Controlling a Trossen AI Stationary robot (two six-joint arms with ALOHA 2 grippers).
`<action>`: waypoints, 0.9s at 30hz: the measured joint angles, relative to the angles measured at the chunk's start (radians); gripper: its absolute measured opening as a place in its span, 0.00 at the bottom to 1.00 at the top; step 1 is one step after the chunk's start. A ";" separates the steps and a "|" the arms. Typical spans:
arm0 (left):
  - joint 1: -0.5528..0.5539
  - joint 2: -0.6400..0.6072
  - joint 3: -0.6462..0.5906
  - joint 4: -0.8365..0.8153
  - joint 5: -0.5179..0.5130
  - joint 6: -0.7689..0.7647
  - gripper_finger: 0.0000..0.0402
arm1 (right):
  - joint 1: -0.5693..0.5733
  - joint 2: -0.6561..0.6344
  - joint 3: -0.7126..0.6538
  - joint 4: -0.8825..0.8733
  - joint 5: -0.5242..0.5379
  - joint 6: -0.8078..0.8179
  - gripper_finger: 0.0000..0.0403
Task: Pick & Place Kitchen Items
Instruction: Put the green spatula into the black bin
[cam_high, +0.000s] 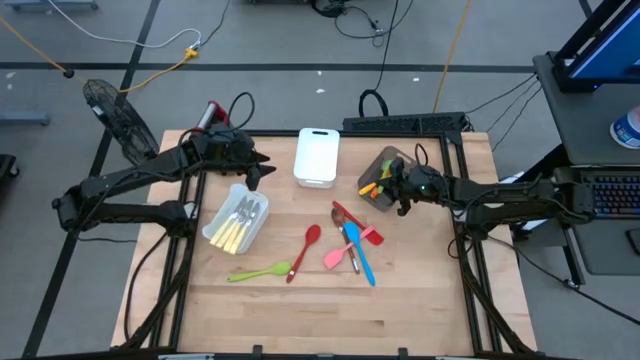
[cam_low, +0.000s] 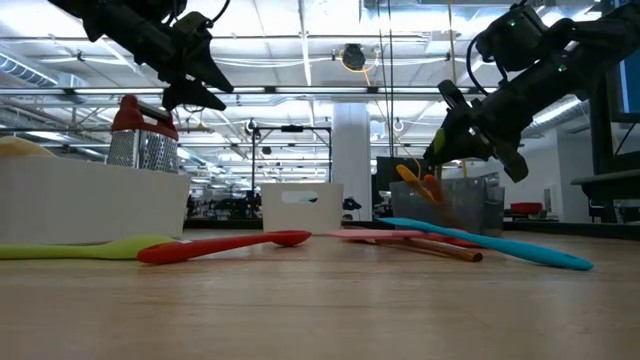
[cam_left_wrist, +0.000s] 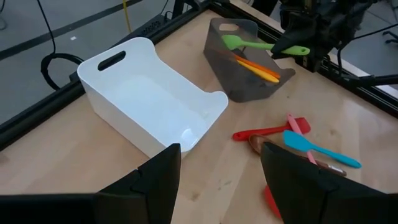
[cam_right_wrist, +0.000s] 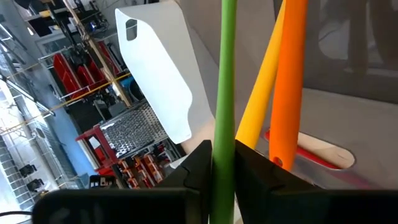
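1. The right end effector (cam_high: 398, 190) pinches a green utensil (cam_left_wrist: 261, 44) over the grey bin (cam_left_wrist: 249, 81); the utensil's head is visible above the bin.
2. The left end effector (cam_high: 262, 170) hangs spread to the left of the white bin (cam_left_wrist: 149, 99).
3. On the wooden surface (cam_high: 420, 290) lie a red spoon (cam_high: 305, 250), a blue spatula (cam_high: 358, 252) and a green spoon (cam_high: 258, 272).
4. The room behind is blurred shelving.

Wooden table (cam_high: 420, 300) – bins (cam_high: 317, 156), grater (cam_high: 207, 116), loose utensils (cam_high: 350, 245).
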 joint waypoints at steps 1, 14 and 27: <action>0.000 0.000 0.000 0.000 0.000 0.001 0.57 | 0.000 0.000 0.000 0.000 0.000 -0.004 0.13; 0.000 0.000 0.000 0.000 0.025 0.001 0.57 | 0.000 0.001 0.000 0.008 0.013 -0.049 0.13; 0.000 0.000 0.000 -0.001 0.027 0.001 0.57 | 0.000 0.002 0.000 0.008 0.035 -0.078 0.33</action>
